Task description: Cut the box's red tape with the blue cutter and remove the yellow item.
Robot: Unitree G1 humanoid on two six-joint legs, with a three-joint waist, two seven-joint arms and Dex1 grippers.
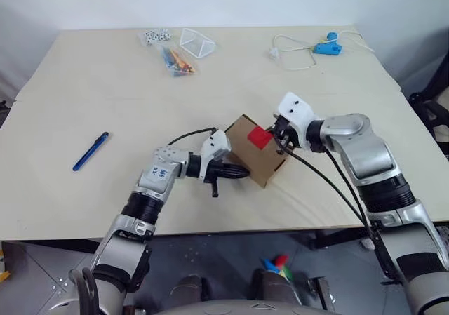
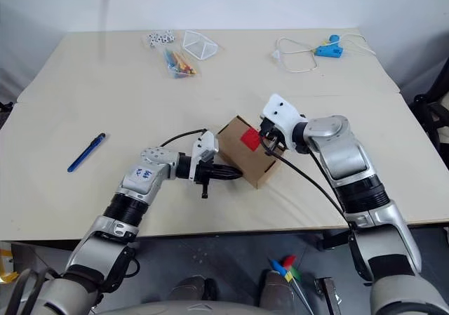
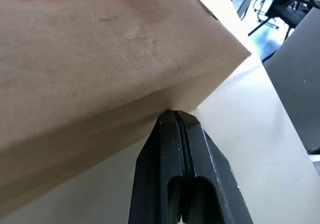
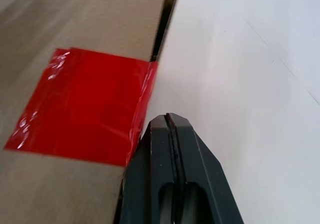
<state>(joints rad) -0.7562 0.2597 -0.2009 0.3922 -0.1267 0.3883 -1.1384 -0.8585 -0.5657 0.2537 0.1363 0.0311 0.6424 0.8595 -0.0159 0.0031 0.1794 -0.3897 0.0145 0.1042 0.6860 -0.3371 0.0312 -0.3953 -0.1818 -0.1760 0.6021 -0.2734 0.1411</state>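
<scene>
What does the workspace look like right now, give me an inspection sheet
Surface: cream table, two boards joined.
Job's things: box mid-table, red tape uncut; blue cutter lying apart, far left.
Clutter: bagged pencils, dice, clear wedge, light-blue gadget.
Hands: left hand shut, tips against the box's side; right hand shut, beside the tape.
Cables: gadget's white cord; black arm cables.
Surroundings: white wall, chairs at right.
</scene>
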